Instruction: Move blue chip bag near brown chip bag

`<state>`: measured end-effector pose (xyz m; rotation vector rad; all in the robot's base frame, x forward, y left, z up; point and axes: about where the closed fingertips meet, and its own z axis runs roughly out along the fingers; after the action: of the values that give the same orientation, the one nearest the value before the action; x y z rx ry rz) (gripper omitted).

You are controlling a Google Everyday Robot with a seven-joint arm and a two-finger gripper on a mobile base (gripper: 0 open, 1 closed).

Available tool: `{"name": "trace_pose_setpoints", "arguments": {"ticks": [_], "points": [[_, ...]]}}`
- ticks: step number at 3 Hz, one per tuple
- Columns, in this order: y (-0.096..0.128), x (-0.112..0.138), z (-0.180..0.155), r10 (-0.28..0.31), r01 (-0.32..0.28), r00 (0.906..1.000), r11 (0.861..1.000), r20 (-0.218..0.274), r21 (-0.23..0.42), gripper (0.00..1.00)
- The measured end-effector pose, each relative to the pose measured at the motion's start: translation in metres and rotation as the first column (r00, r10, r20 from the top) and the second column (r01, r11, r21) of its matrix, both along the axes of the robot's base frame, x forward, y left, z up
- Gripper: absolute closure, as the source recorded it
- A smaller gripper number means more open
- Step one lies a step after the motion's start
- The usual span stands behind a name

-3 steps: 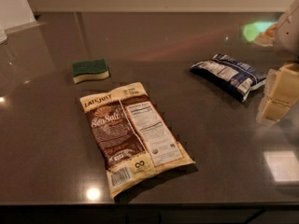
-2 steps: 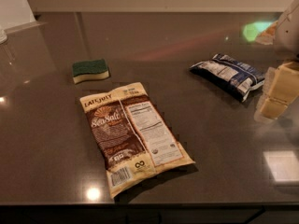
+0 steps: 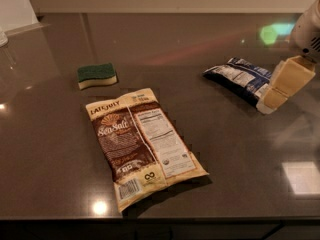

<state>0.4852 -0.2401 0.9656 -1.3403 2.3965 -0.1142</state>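
The blue chip bag lies flat on the dark counter at the right, a small dark-blue bag with white label panels. The brown chip bag lies flat in the middle-front, with cream edges, a dark "Sea Salt" panel and a white nutrition label. The two bags are well apart. My gripper, cream-coloured, comes in from the right edge and sits at the right end of the blue bag, overlapping that end. The bag rests on the counter.
A green and yellow sponge lies to the left, behind the brown bag. A white object stands at the back-left corner. The counter's front edge runs along the bottom. Bright light reflections show on the counter.
My gripper has moved a little left and now overlaps the right end of the blue bag. Both bags and the sponge have not moved.
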Motion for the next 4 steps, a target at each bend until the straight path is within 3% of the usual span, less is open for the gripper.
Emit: {"name": "trace_pose_setpoints", "arguments": {"ticks": [1,2,4], "points": [[-0.010,0.027,-0.015,-0.098,0.097,0.9952,0.993,0.011,0.069,0.00],[-0.017,0.053,-0.036,-0.155,0.154,0.9879,0.980,0.003,0.125,0.00],[-0.043,0.096,-0.073,-0.254,0.254,0.9670,0.953,-0.019,0.166,0.00]]}}
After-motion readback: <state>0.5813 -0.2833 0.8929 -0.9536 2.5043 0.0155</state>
